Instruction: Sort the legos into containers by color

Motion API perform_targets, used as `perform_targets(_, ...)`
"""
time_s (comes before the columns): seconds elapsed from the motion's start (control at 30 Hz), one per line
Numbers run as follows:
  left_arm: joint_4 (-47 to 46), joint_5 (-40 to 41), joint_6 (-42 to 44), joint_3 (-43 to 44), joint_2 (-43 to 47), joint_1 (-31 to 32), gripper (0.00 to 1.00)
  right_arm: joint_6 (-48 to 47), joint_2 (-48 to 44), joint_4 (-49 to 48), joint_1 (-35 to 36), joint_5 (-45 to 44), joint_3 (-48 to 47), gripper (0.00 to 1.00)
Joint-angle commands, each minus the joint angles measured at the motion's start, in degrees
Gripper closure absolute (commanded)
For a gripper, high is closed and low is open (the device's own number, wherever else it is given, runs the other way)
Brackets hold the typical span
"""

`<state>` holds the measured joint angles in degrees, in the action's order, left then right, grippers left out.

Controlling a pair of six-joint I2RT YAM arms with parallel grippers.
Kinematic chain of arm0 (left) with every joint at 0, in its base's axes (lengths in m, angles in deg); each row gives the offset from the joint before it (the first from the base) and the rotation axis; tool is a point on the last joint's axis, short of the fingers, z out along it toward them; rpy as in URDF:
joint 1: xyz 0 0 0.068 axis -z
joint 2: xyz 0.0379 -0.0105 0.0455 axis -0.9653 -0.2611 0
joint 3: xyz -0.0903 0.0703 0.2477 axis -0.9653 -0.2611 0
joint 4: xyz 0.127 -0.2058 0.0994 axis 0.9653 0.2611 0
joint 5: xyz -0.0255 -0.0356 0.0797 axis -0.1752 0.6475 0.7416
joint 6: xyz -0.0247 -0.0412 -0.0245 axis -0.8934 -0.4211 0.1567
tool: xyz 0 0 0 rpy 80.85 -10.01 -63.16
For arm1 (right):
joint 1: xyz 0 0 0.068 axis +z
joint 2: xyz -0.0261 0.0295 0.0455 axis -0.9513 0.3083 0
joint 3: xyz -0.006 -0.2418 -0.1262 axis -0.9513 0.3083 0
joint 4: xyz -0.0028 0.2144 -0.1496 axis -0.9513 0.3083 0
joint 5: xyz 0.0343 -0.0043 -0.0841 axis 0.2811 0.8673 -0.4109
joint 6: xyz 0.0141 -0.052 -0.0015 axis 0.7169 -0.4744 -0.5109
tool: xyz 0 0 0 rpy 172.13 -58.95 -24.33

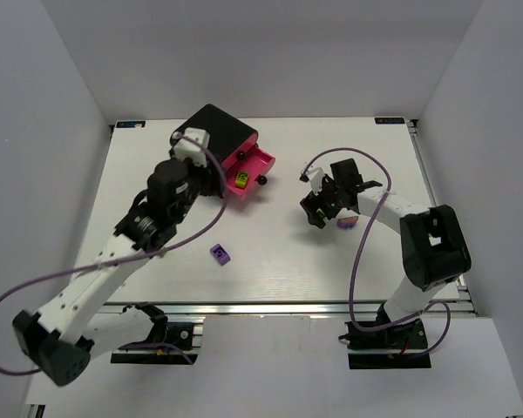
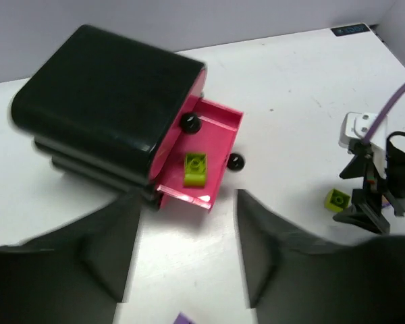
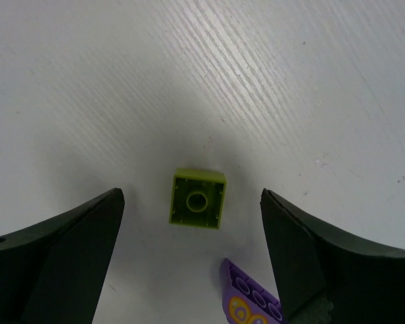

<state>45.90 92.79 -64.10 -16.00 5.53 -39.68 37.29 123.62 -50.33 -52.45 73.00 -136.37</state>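
Observation:
The black casing (image 1: 211,129) stands at the back left with one pink drawer (image 1: 260,162) pulled out; a yellow-green brick (image 1: 242,180) lies in it, also in the left wrist view (image 2: 195,169). My left gripper (image 2: 184,223) is open and empty, raised in front of the drawer (image 2: 219,121). My right gripper (image 3: 192,202) is open, its fingers either side of an upside-down yellow-green brick (image 3: 198,198) on the table. A purple printed brick (image 3: 253,304) lies beside its right finger. Another purple brick (image 1: 220,253) lies mid-table. No dark green brick shows.
The right gripper (image 1: 320,212) and its purple brick (image 1: 349,223) are right of centre. A dark knob (image 2: 235,161) sticks out from the open drawer's front. White walls close the table's left, back and right sides.

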Motion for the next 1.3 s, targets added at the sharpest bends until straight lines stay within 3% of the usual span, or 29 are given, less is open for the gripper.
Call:
perform_targets(0.0,10.41,3.63,-7.52,-6.21,6.44,-0.37,0.28,-1.11,2.22,0.44,1.24,-7.32,-2.95,0.14)
perform_targets(0.1,17.80,7.34,-13.49,-10.87,12.77,-0.90,0.08,-1.02,3.89,-0.18,1.76,-8.20,-3.22,0.21)
perform_targets(0.23,24.48,12.08,-21.66,-15.36,19.63,-0.90,0.03,-1.20,6.44,0.78,2.47,-8.47,-5.23,0.35)
perform_targets(0.33,28.35,13.76,-25.18,-17.03,21.22,-0.90,0.02,-1.46,7.15,1.58,2.64,-7.86,-5.59,0.53)
perform_targets(0.4,28.97,14.11,-26.07,-17.47,21.58,-0.90,0.02,-2.16,6.63,2.10,2.73,-6.80,-5.59,0.70)
perform_targets(0.43,29.15,13.68,-26.95,-17.65,21.40,-1.42,0.02,-2.34,6.27,2.37,2.90,-5.41,-5.59,0.87)
perform_targets(0.5,28.71,12.54,-27.48,-18.44,20.61,-1.95,0.02,-2.86,4.78,4.03,2.82,-3.03,-6.90,1.00)
perform_targets(0.73,24.94,8.06,-29.94,-21.08,14.99,-7.05,0.02,-0.50,1.96,6.15,7.30,8.75,-20.43,1.00)
perform_targets(1.03,25.37,2.69,-34.68,-20.81,11.82,-16.98,0.02,13.20,15.04,-1.93,12.48,10.35,-39.05,1.00)
perform_targets(1.27,27.74,0.58,-36.80,-20.55,12.44,-22.08,0.02,14.80,21.65,-4.22,14.85,7.44,-43.91,0.97)
